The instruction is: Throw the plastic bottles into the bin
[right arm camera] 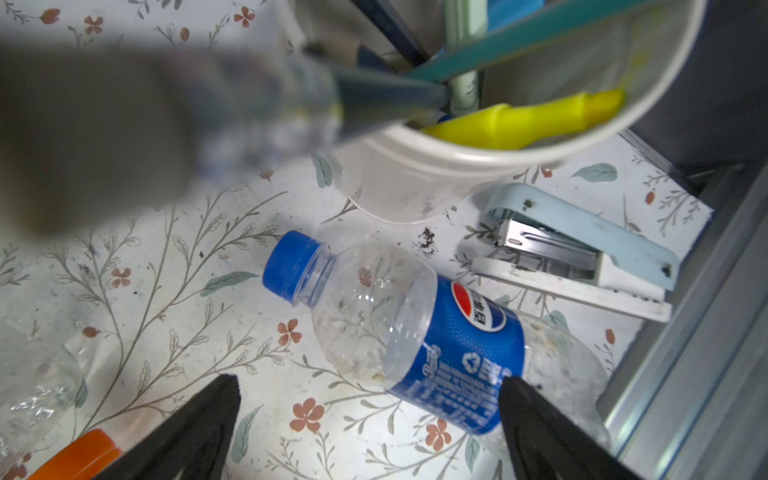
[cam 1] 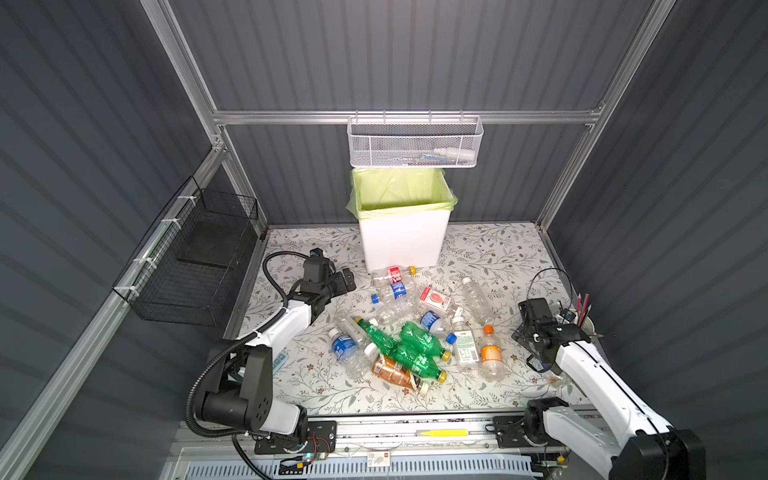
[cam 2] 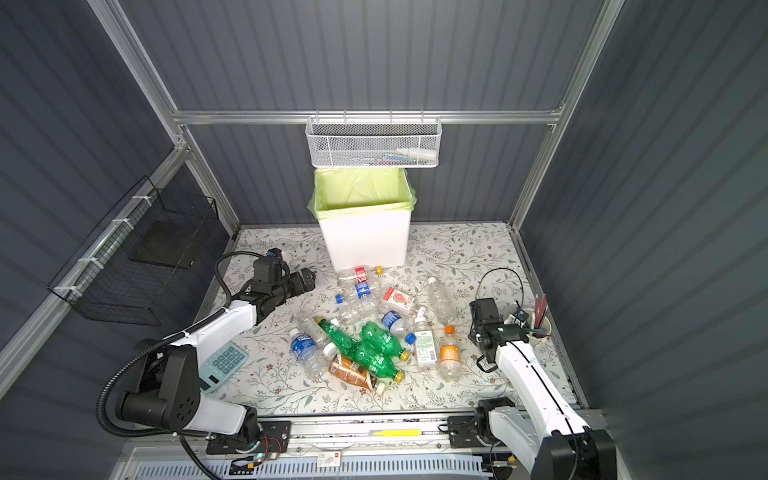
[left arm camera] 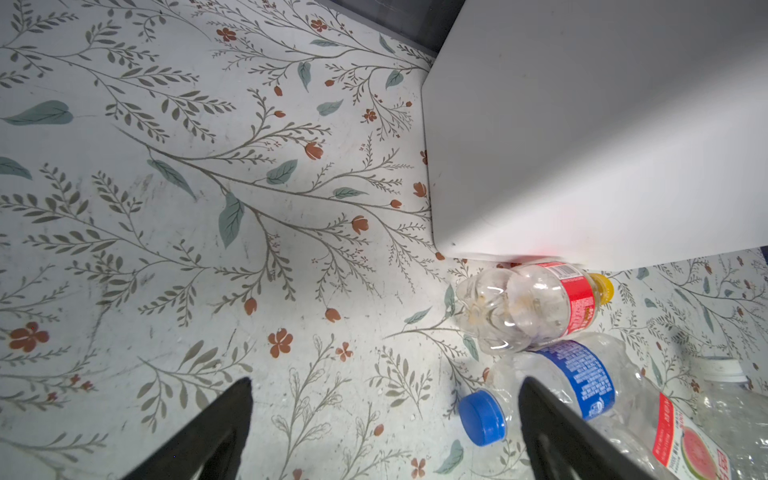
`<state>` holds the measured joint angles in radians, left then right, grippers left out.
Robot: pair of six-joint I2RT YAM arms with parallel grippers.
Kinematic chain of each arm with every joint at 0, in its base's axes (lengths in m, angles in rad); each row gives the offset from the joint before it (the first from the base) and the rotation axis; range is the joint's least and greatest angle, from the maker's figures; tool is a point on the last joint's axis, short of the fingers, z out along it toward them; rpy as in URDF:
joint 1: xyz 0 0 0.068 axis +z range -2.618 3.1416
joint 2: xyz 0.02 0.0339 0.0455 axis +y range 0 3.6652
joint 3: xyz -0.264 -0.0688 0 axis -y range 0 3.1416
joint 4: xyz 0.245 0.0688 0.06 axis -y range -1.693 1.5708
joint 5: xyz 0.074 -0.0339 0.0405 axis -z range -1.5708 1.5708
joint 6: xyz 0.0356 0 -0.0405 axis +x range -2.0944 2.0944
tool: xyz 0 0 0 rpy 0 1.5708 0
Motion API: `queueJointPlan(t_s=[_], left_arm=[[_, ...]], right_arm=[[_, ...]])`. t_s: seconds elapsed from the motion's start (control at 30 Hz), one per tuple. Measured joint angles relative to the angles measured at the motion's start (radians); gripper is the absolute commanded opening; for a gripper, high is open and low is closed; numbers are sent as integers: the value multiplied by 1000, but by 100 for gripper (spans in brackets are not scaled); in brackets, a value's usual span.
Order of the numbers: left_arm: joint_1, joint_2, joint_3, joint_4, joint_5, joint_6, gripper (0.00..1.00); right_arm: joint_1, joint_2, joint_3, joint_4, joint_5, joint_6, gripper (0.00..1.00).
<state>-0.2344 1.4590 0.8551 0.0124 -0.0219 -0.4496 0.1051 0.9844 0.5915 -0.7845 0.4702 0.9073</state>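
plastic bottles [cam 1: 409, 332] on the table [cam 1: 498, 257], bin [cam 1: 403, 241] beyond

nearest me, the bottles lie heaped mid-table, green ones [cam 2: 376, 345] in the middle. my right gripper [right arm camera: 368, 380] hangs spread and empty over a blue-label bottle [right arm camera: 415, 332] beside the pen cup [right arm camera: 415, 178]. my left gripper [left arm camera: 384, 382], likewise spread and empty, hovers near a red-label bottle [left arm camera: 536, 305] at the bin's foot, by the far wall [cam 1: 498, 187].

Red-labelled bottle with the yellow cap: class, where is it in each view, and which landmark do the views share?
In a top view: red-labelled bottle at foot of the bin.
In a top view: red-labelled bottle likewise beside the bin.
Left wrist: between bin wall and blue-labelled bottle.
Right wrist: not in it.
Landmark: the white bin.
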Motion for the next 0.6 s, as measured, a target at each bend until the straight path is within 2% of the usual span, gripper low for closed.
queueJointPlan(t_s=[0.23,0.6], left_arm=[[0,6,0,10,9,0,100],[0,6,-24,16,16,0,100]], right_arm=[[41,11,-13,28,-1,47,99],[58,-41,-3,-56,23,64,99]])
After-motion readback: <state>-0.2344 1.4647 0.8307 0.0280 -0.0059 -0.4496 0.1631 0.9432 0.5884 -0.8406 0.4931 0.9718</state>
